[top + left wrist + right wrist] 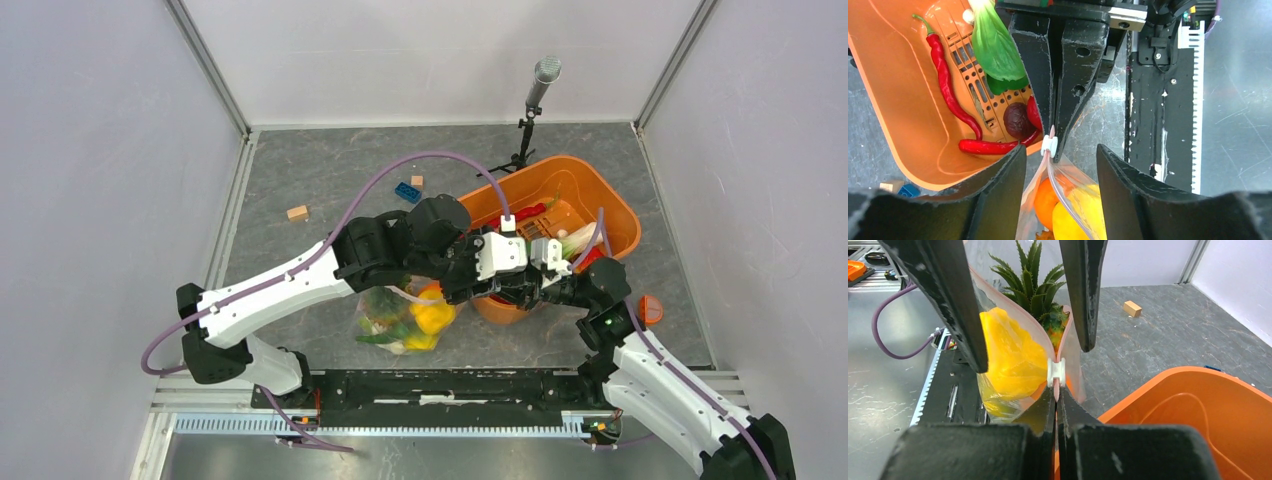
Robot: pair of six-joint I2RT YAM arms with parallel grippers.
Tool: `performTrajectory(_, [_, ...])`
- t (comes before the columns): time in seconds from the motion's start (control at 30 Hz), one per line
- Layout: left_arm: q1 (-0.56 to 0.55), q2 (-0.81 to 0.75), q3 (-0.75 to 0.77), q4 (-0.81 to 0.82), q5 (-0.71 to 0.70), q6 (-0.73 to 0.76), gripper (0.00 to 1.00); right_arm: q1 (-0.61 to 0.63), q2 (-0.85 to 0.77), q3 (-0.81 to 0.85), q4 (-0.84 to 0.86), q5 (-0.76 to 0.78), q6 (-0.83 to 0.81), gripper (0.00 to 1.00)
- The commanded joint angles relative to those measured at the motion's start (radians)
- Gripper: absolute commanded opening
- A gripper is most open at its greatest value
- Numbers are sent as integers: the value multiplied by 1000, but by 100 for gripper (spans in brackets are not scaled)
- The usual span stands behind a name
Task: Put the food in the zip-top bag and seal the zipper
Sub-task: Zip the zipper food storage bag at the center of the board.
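Apparently zipper [1056, 371] end pinched in right claw [1055, 394].

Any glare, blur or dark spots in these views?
Top view: even light, sharp, soft shadows. Left wrist: slider crisp, scratched table glints, left fingers dark. Right wrist: table at left washed out, right fingers nearly black, pepper glossy.

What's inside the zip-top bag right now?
Through the zip-top bag I can see a yellow pepper, a pineapple, an orange and leafy greens. Anything beneath them is covered.
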Motion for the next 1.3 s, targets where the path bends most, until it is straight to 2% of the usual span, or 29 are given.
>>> performTrajectory(0.0, [-1, -11, -14, 61, -25, 55, 57, 9, -19, 51, 14, 4, -26, 0])
performTrajectory(0.17, [-1, 1, -17, 68, -12, 60, 37, 13, -23, 49, 14, 5, -30, 0])
performTrajectory(0.23, [-1, 2, -20, 71, -15, 61, 36, 13, -23, 46, 12, 5, -31, 0])
performTrajectory(0.4, [-2, 13, -28, 73, -19, 61, 43, 12, -32, 46, 5, 11, -36, 0])
performTrajectory(0.53, [-1, 23, -34, 68, -24, 62, 42, 14, -36, 46, 3, 13, -39, 0])
performTrajectory(0.63, [-2, 26, -36, 69, -24, 63, 39, 13, -37, 46, 1, 11, -40, 0])
performTrajectory(0.77, [-1, 21, -46, 68, -37, 62, 28, 14, -40, 45, -2, 13, -44, 0])
performTrajectory(0.97, [-1, -3, -60, 68, -58, 58, 5, 13, -40, 36, -5, 43, -49, 0])
performTrajectory(1.07, [-1, -24, -71, 59, -76, 56, 2, 13, -45, 31, -16, 85, -54, 0])
performTrajectory(1.27, [2, -72, -77, 31, -103, 45, 2, 11, -31, 28, -31, 112, -62, 0])
